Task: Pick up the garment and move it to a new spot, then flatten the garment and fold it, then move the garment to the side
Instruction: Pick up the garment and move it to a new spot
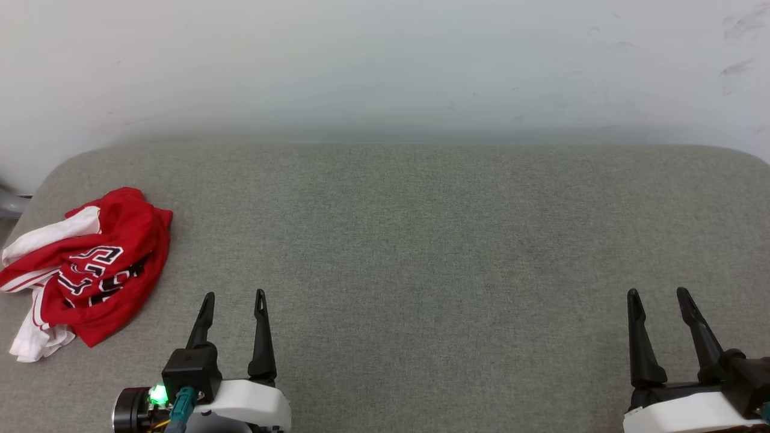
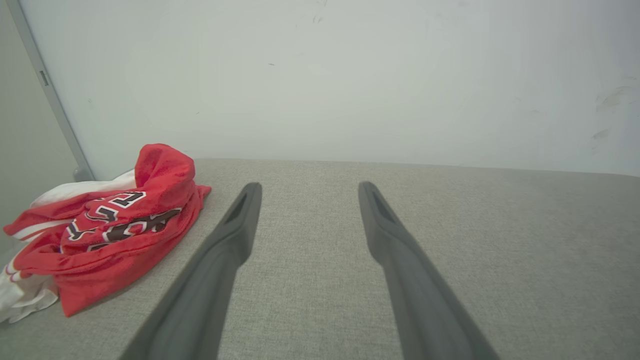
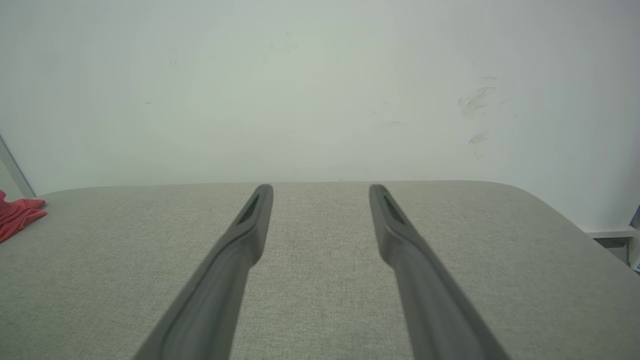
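While both grippers hang spread and empty, the left gripper (image 1: 234, 296) should pinch the garment (image 1: 99, 264) at ten o'clock, deep.

red-and-white garment (image 1: 114, 240) with black lettering, grey cushion (image 1: 421, 240)

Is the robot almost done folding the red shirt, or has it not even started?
Nothing looks done yet. The shirt lies crumpled in a heap at the left end of the grey cushion. Nothing is in hand: the left jaws and right jaws both stand open and empty, apart from the shirt. All of it is left: picking it up, moving it, flattening, folding, and setting it aside.
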`<state>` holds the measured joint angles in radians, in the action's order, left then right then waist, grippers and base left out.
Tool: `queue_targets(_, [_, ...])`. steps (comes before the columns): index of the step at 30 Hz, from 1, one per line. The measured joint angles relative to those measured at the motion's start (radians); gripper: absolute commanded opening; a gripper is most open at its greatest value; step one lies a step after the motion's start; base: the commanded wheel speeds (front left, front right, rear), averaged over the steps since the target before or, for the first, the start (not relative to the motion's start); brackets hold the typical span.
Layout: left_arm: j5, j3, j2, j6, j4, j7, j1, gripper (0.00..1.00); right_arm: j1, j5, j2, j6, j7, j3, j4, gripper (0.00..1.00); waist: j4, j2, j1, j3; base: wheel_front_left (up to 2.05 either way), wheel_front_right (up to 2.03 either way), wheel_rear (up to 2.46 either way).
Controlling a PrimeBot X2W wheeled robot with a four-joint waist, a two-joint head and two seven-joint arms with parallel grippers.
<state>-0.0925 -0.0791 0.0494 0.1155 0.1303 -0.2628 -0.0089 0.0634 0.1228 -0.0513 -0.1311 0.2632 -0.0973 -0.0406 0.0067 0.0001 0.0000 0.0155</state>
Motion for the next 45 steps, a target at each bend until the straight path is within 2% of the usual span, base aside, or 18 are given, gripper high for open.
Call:
queue_targets(11, [-0.007,-0.001,0.0,-0.001,0.008,0.0,0.0,1.0,0.0,0.009,0.0,0.0,0.0,-0.001,-0.007,1.0,0.008,0.0,0.0,0.0,0.0,0.0,0.0])
queue_targets(19, [-0.015,0.002,0.0,-0.001,0.011,0.0,-0.001,1.0,0.003,0.009,0.0,0.0,0.0,0.0,-0.005,1.0,0.048,0.0,0.0,0.003,0.0,0.0,0.0])
queue_targets(27, [-0.022,0.012,0.0,0.0,0.014,0.0,-0.005,1.0,0.008,0.008,0.0,0.0,0.0,0.002,-0.003,1.0,0.119,0.0,0.0,0.005,0.0,0.0,0.0])
queue_targets(45, [-0.036,0.027,0.0,0.002,0.015,0.0,-0.005,1.0,0.013,0.006,0.0,0.0,0.0,0.007,-0.006,1.0,0.328,0.0,0.0,0.01,0.0,0.0,0.0])
